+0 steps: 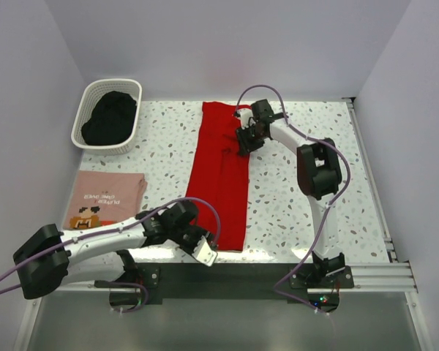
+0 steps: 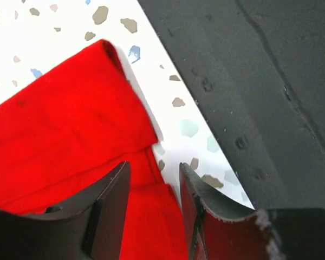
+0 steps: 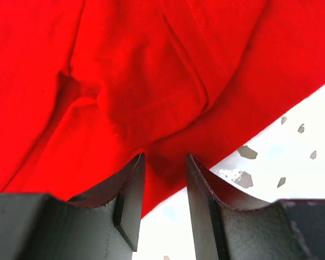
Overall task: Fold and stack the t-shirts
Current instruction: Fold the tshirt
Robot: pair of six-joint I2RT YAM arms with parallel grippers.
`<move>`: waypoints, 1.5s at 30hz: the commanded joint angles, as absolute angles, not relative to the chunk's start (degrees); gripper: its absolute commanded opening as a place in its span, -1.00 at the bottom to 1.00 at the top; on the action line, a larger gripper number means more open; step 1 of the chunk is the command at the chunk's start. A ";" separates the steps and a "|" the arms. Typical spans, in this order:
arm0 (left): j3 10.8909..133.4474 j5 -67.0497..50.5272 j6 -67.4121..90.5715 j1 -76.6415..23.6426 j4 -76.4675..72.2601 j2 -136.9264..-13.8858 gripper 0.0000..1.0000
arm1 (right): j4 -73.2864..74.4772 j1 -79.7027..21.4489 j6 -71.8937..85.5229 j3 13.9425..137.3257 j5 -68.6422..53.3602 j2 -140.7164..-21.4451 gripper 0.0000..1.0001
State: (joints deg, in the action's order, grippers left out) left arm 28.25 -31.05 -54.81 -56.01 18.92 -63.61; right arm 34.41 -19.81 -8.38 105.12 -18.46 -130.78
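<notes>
Part-open and empty, the left gripper (image 2: 154, 165) and right gripper (image 3: 164, 156) are straddling edges of the bright red cloth t-shirt (image 1: 219, 183), apparently for folding.

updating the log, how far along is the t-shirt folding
Done: the pink t-shirt lies folded at the near left. In hand: the red t-shirt is a long strip, the left gripper at its near end and the right gripper at its far right edge, both open. Remaining: folding it shorter and stacking it on the pink one. Dark cloth sits in the basket.
</notes>
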 commanded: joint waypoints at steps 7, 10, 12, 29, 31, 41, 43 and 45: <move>24.70 -27.34 -56.69 -60.73 8.00 -66.27 -0.19 | 31.20 -19.86 -8.35 105.21 -16.52 -131.31 -0.24; 24.61 -26.19 -56.43 -61.00 5.89 -67.06 -0.19 | 31.20 -19.86 -8.35 104.85 -16.52 -131.31 -0.24; 24.78 -26.10 -56.43 -61.08 4.93 -67.58 -0.20 | 31.20 -19.95 -8.44 104.59 -16.44 -131.31 -0.24; 23.12 -24.08 -58.10 -63.72 -1.67 -71.46 -0.35 | 31.03 -19.95 -8.44 104.76 -16.17 -131.57 -0.26; 22.94 -23.47 -58.36 -63.72 -1.84 -71.46 -0.46 | 31.02 -19.95 -8.52 104.77 -16.08 -131.66 -0.27; 25.21 -22.41 -56.25 -63.72 2.00 -69.53 -1.00 | 31.46 -19.95 -9.75 105.12 -14.33 -132.01 -0.33; 26.10 -22.76 -55.81 -63.72 4.73 -68.56 -1.00 | 31.64 -19.86 -10.02 105.29 -14.06 -132.19 -0.33; 26.89 -23.38 -55.81 -63.81 7.02 -66.72 -1.00 | 31.82 -19.86 -10.11 105.56 -13.89 -132.45 -0.34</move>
